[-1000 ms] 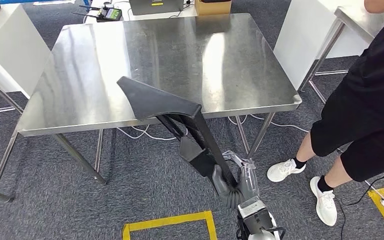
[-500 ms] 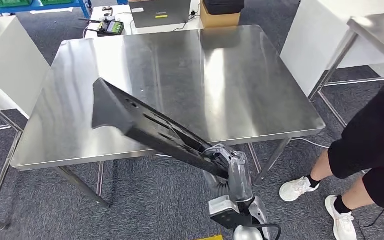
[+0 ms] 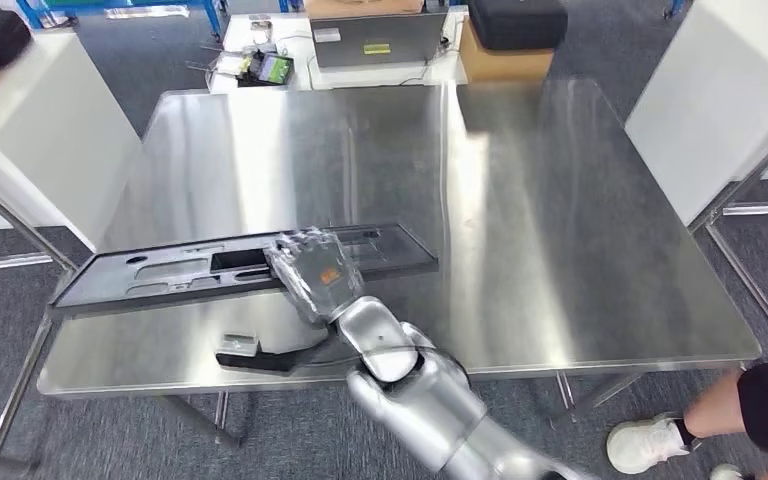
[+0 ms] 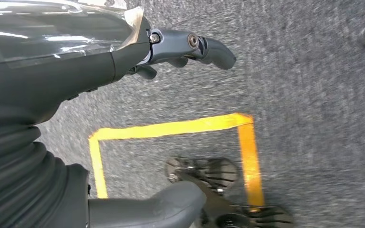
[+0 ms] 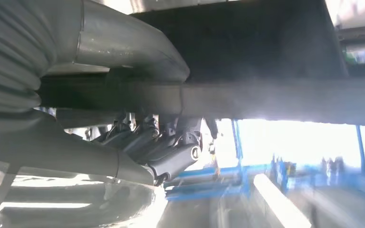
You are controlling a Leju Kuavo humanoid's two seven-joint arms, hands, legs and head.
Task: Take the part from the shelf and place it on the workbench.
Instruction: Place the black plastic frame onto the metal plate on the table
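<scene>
The right hand (image 3: 312, 274) grips the long black part (image 3: 160, 272) near the part's middle, fingers wrapped over its upper edge and thumb beneath, as the right wrist view also shows with the dark bar clamped across the fingers (image 5: 171, 156). The part lies roughly level above the workbench (image 3: 560, 220), along its near left corner, its left end jutting out past the left edge; whether it touches the steel top I cannot tell. A black bracket end (image 3: 255, 355) shows beneath it at the near edge. The left hand (image 4: 190, 45) hangs over grey carpet with yellow tape (image 4: 171, 128), fingers loosely curled, nothing in them. A laptop (image 3: 375, 40) and a cardboard box (image 3: 500, 60) sit beyond the far edge; a person's shoe (image 3: 650, 445) shows by the near right corner
</scene>
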